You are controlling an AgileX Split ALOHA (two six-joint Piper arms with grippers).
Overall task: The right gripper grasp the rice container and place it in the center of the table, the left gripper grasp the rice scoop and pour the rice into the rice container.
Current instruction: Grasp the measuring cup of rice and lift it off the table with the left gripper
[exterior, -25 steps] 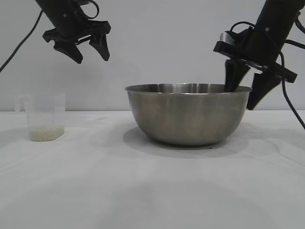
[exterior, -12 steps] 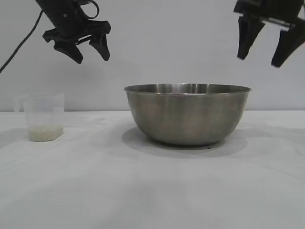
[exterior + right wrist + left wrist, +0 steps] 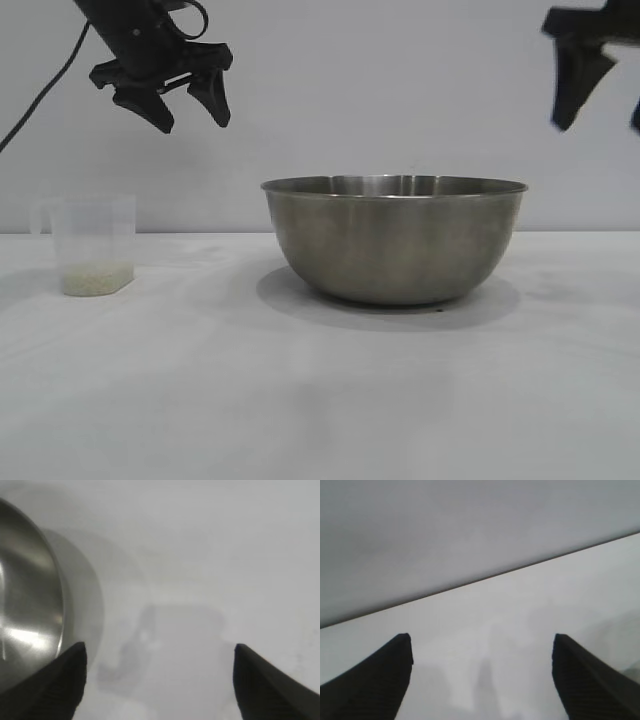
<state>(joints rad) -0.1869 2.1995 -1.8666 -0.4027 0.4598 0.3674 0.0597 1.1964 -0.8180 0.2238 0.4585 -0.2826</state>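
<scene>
The rice container (image 3: pixel 395 240), a big steel bowl, stands on the white table (image 3: pixel 320 400) near its middle, with nothing touching it. The rice scoop (image 3: pixel 92 245), a translucent cup, stands at the far left with rice (image 3: pixel 97 277) in its bottom. My left gripper (image 3: pixel 193 122) hangs open and empty high above the table, up and to the right of the scoop. My right gripper (image 3: pixel 600 125) is open and empty, high at the right edge of the view, above and right of the bowl. In the right wrist view the bowl (image 3: pixel 25 595) lies off to one side of the open gripper (image 3: pixel 158 646). The left wrist view shows its open gripper (image 3: pixel 481 637) over bare table.
A plain pale wall (image 3: pixel 380 90) runs behind the table. Black cables (image 3: pixel 45 85) trail from the left arm. The bowl's shadow (image 3: pixel 480 300) falls on the tabletop around its base.
The right gripper has let go of the bowl's rim and risen up and to the right, away from it. The bowl stays put. The left gripper has not moved.
</scene>
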